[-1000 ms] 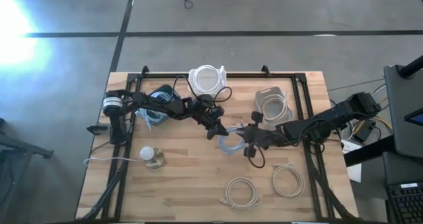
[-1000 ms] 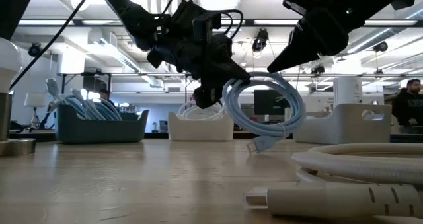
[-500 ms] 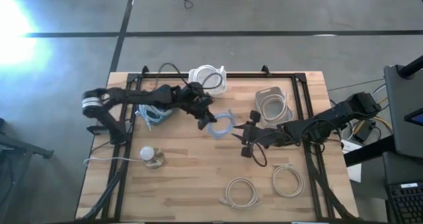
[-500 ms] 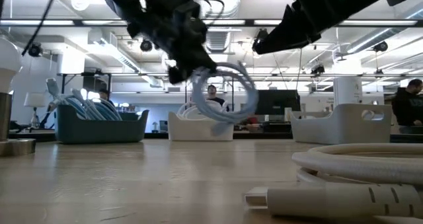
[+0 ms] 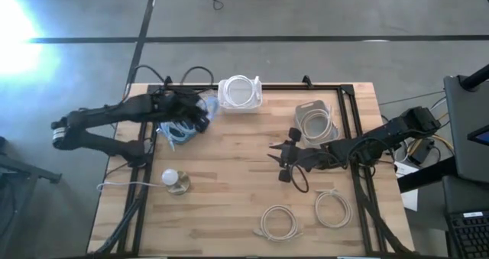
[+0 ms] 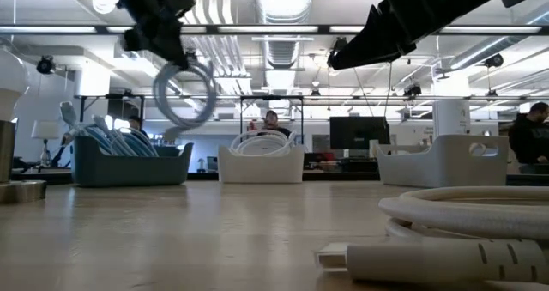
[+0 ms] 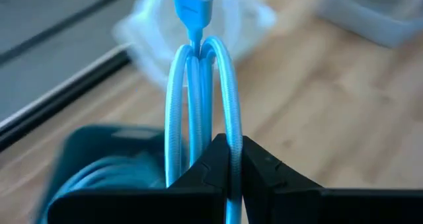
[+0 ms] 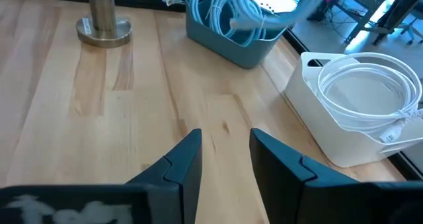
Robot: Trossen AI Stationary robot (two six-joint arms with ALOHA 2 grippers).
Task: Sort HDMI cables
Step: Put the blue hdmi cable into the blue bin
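Blue cable coil [image 6: 183,92] pinched in left fingers [image 7: 218,168] (above blue bin [image 5: 177,129]).

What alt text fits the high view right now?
The left gripper holds a light blue cable coil over the blue bin at the table's back left. The right gripper hovers open mid-table, with two beige coils near the front.

**Colours on the surface**

The surface [image 5: 229,190] is pale wood with a visible grain, framed by a black rail. The coil [image 7: 198,112] in the left claw [image 7: 228,151] is light blue, matching the coils in the dark teal bin [image 8: 228,39]. A white bin [image 5: 239,92] at 12 o'clock holds white cable. A grey bin [image 5: 315,118] holds beige coils; two more beige coils [image 5: 279,221] lie at 5 o'clock. Both arms are black. The floor is grey with dark lines.
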